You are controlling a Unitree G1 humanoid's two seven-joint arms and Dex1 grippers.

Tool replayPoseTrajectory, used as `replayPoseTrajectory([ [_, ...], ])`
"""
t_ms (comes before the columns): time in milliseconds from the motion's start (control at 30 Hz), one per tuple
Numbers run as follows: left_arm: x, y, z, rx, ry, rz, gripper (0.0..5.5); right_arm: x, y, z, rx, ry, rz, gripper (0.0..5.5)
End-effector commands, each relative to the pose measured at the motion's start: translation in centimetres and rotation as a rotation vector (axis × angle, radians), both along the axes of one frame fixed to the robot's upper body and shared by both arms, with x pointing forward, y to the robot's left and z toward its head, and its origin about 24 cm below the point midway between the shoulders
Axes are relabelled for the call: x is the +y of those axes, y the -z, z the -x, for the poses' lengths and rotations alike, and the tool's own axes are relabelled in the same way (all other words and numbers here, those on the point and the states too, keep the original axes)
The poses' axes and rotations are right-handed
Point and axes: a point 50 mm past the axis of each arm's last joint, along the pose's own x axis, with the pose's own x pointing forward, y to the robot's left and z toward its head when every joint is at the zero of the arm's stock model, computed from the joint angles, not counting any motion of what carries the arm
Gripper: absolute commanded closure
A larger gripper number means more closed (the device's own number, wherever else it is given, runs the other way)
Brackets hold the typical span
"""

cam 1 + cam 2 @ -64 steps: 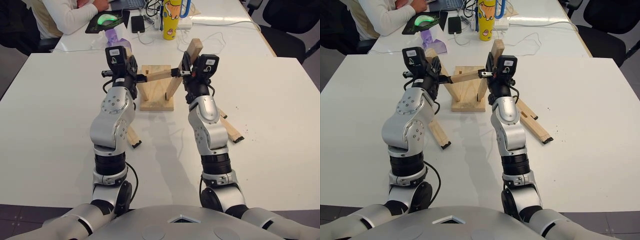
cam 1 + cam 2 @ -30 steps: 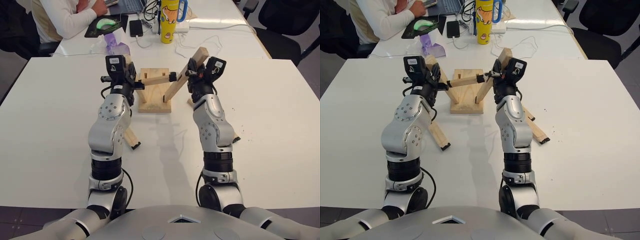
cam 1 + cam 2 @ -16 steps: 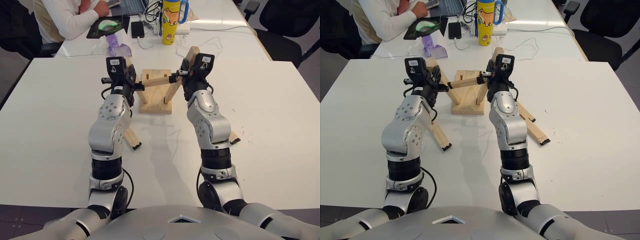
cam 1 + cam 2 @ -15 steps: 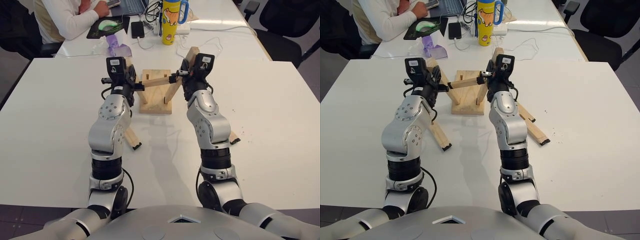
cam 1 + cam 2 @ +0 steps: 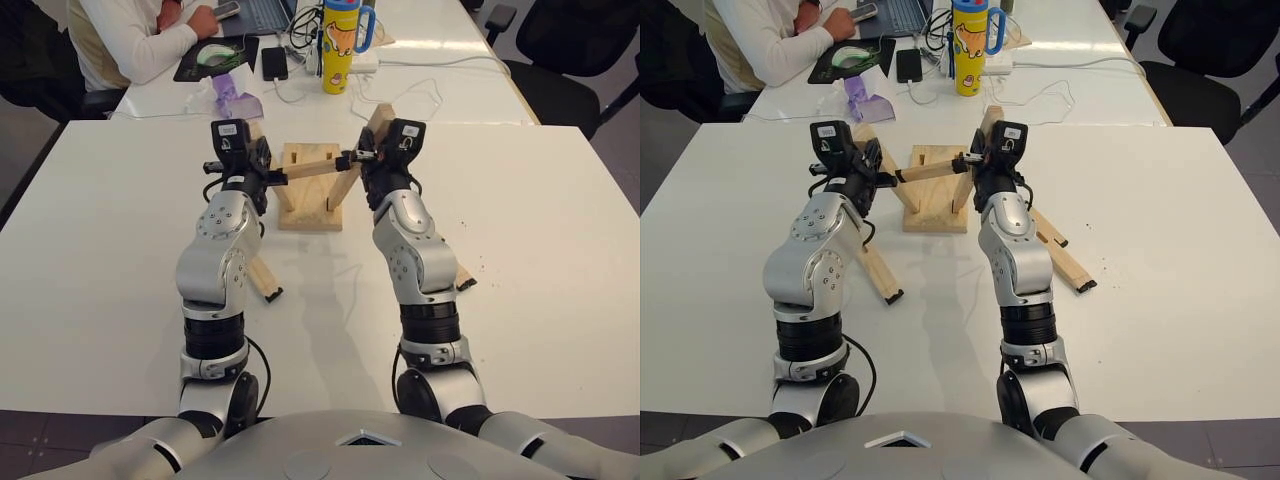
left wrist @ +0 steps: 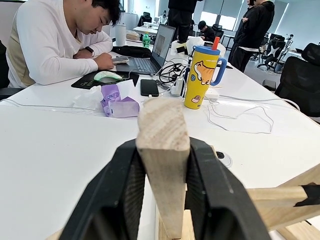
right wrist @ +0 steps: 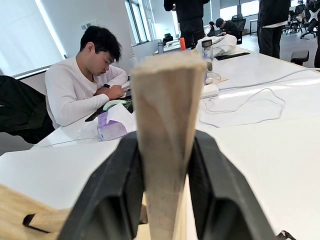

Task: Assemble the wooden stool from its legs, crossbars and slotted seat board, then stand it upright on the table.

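The slotted seat board (image 5: 311, 187) lies flat on the white table (image 5: 110, 250). My left gripper (image 5: 258, 168) is shut on a wooden leg (image 5: 283, 193) that leans over the board's left side; the left wrist view has that leg (image 6: 163, 150) clamped between black fingers (image 6: 126, 200). On the board's right side my right gripper (image 5: 365, 158) is shut on another leg (image 5: 343, 190), seen close in the right wrist view as leg (image 7: 167, 135). A crossbar (image 5: 315, 167) spans between the two held legs. Two more legs lie on the table, one (image 5: 880, 272) under my left arm, one (image 5: 1065, 262) beside my right arm.
Behind the stool parts stand a yellow mug (image 5: 340, 35), a phone (image 5: 274, 63), a purple tissue pack (image 5: 232, 88) and loose cables (image 5: 430, 85). A person works at a laptop on the far table. Open tabletop lies to both sides and in front.
My right gripper swung its leg outward to the right a second ago and has brought it back steeper against the crossbar. The left arm has hardly moved. The head camera shifted slightly.
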Motion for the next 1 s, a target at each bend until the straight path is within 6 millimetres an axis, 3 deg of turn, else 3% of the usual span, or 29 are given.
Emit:
replayPoseTrajectory([
  [33, -0.2, 2.1, 0.0, 0.121, 0.018, -0.022, 4.45, 1.3, 1.4, 0.6, 0.043, -0.090, 0.035, 4.46],
  [700, 0.2, 4.5, -0.7, 0.193, -0.025, -0.108, 4.45, 1.4, 1.3, 0.7, 0.019, -0.089, 0.041, 4.46],
  [1000, -0.2, 4.5, 0.7, 0.150, 0.069, -0.218, 4.44, 0.6, 2.2, 0.4, 0.089, -0.053, -0.006, 4.46],
])
